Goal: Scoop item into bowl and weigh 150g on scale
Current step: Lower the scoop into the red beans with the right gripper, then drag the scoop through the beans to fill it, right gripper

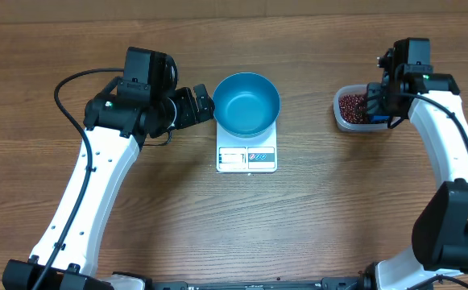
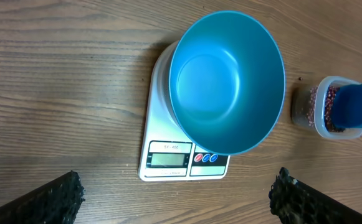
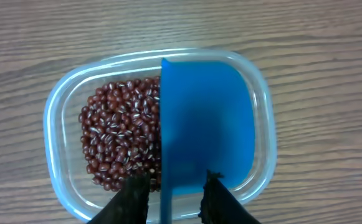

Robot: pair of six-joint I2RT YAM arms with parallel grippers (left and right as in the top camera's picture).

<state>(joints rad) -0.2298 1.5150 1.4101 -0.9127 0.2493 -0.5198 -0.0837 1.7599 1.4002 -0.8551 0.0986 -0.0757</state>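
Currently logging by size, largest first. Noted wooden table (image 1: 314, 225) across the whole overhead field. Saw left arm (image 1: 97, 185) rising from 7 o'clock toward centre and right arm (image 1: 451, 145) rising from 5 o'clock toward the 2 o'clock area.

Found bowl (image 1: 246, 103) just toward 12 o'clock of table centre, seated on the scale (image 1: 246, 159) and overhanging its far part. Saw the bowl's smooth blue inner wall in full from the left wrist view. Found the scale's display strip and labels uncovered at the bowl's 6 o'clock.

Located clear tub (image 1: 340, 117) at 3 o'clock of the bowl, well apart from it. Found blue scoop (image 3: 209, 118) inside the tub, filling its 3 o'clock half in the right wrist view.

Placed left gripper (image 1: 203, 105) at 9 o'clock of the bowl, just beside its rim, with fingers spread wide and nothing between them. Placed right gripper (image 3: 176, 196) over the tub's 6 o'clock edge, with fingers (image 3: 134, 199) drawn narrow either side of the scoop's near end. Cannot tell whether the pads press on it.

Found beans (image 3: 118, 130) heaped loosely in the tub's 9 o'clock half, up against the scoop's edge.
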